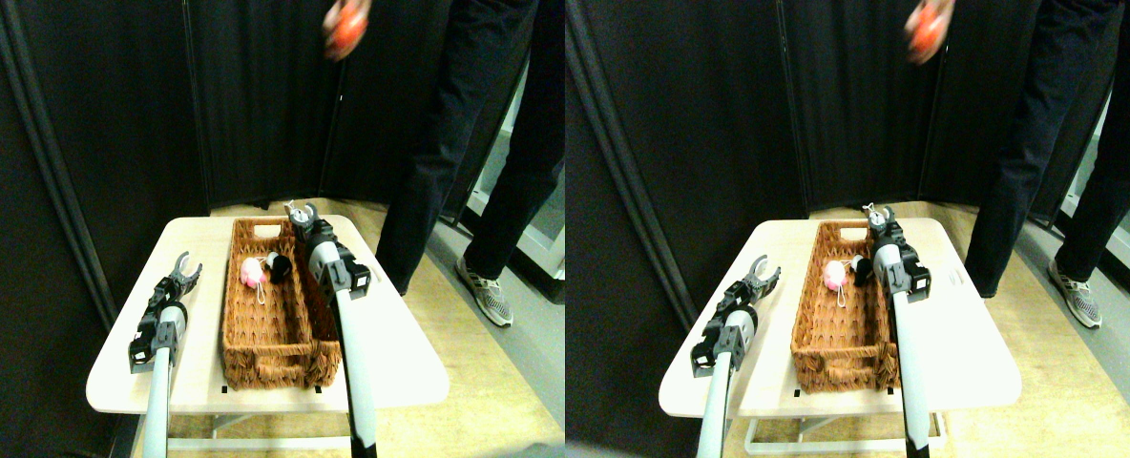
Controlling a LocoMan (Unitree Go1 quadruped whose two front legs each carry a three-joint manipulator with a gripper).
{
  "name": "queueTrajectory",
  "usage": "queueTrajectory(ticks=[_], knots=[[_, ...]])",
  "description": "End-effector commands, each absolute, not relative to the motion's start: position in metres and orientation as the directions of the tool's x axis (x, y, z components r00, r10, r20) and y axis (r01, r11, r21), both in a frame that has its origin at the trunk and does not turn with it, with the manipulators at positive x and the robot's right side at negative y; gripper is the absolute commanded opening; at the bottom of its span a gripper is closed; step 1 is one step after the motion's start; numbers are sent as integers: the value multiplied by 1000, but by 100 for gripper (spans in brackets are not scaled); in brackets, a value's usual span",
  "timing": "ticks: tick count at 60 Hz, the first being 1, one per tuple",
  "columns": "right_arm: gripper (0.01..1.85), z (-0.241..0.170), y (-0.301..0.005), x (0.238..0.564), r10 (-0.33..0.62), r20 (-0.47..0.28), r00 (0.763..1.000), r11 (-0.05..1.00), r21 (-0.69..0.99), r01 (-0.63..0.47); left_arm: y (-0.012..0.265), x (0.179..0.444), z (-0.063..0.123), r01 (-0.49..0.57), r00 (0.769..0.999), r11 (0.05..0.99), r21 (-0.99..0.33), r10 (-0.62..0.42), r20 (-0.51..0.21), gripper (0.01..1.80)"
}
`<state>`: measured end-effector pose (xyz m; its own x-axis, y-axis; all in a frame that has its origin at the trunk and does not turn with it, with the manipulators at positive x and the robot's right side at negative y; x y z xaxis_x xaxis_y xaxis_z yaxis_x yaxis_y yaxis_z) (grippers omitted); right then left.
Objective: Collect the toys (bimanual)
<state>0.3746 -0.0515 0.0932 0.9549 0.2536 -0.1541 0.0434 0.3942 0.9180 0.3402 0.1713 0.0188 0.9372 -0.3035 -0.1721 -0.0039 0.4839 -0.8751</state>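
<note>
Toys in the basket [279, 334] number two, a pink toy [252, 273] and a black toy [280, 266], just left of the right gripper [300, 212]. Both grippers, including the left gripper [183, 270], are spread and empty. A person's hand [345, 27] holds an orange toy [344, 33] far above, not collected yet.

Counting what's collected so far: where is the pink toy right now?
The pink toy lies inside the basket, toward its far end, with a black toy just to its right and the right gripper beyond them.
</note>
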Motion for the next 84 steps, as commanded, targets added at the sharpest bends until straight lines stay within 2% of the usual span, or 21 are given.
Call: queueTrajectory(ticks=[1, 6, 10, 12, 15, 17, 18, 21, 26, 30, 40, 41, 42, 44, 47, 53, 64, 69, 75, 84], knots=[[2, 98, -42, 371, 286, -116, 951, 380, 925, -1, 172, 339, 28, 47, 940, 497, -867, -315, -129, 20], [4, 93, -40, 370, 319, -133, 938, 383, 924, 1, 175, 337, 29, 61, 941, 503, -862, -316, -118, 20], [7, 90, -40, 369, 318, -188, 929, 387, 920, 54, 176, 336, 29, 63, 943, 514, -855, -312, -119, 20], [27, 89, -41, 366, 314, -225, 923, 391, 916, 90, 177, 334, 29, 61, 944, 521, -851, -307, -120, 20], [43, 89, -43, 363, 334, -236, 913, 385, 918, 97, 177, 333, 30, 61, 943, 519, -852, -309, -121, 20], [62, 89, -46, 362, 341, -244, 908, 382, 918, 103, 178, 333, 30, 56, 942, 509, -859, -312, -123, 20], [62, 89, -46, 362, 341, -244, 908, 382, 918, 103, 178, 333, 30, 56, 942, 509, -859, -312, -123, 20], [83, 89, -48, 360, 347, -242, 906, 371, 923, 104, 179, 332, 30, 54, 943, 509, -859, -309, -123, 21], [107, 90, -51, 359, 349, -236, 907, 363, 926, 102, 179, 331, 30, 73, 940, 512, -856, -323, -113, 21], [111, 91, -52, 359, 339, -235, 911, 355, 929, 108, 178, 332, 31, 65, 940, 500, -864, -322, -115, 21], [76, 94, -57, 360, 297, -173, 939, 316, 946, 75, 177, 331, 29, 62, 942, 506, -860, -316, -118, 21], [64, 97, -60, 361, 275, -167, 947, 310, 948, 77, 176, 330, 29, 58, 943, 507, -860, -309, -119, 21], [64, 97, -60, 361, 275, -167, 947, 310, 948, 77, 176, 330, 29, 58, 943, 507, -860, -309, -119, 21], [46, 100, -65, 363, 234, -141, 962, 338, 939, 55, 175, 330, 29, 56, 943, 501, -863, -312, -120, 21], [24, 105, -74, 367, 200, -118, 973, 350, 936, 41, 174, 330, 28, 51, 944, 488, -871, -309, -118, 22], [4, 111, -91, 370, 125, -79, 989, 370, 929, 27, 175, 331, 27, 62, 944, 503, -862, -309, -113, 23], [1, 118, -121, 372, 51, -42, 998, 366, 930, 20, 174, 335, 25, 63, 938, 484, -873, -328, -114, 23], [1, 121, -140, 370, 15, -23, 1000, 413, 911, 14, 172, 336, 25, 63, 938, 484, -873, -328, -114, 23], [1, 120, -152, 367, -24, -30, 999, 436, 899, 37, 170, 339, 25, 65, 933, 489, -870, -339, -121, 23], [1, 105, -168, 359, -93, -55, 994, 416, 905, 89, 166, 341, 24, 51, 933, 482, -875, -336, -130, 24]])
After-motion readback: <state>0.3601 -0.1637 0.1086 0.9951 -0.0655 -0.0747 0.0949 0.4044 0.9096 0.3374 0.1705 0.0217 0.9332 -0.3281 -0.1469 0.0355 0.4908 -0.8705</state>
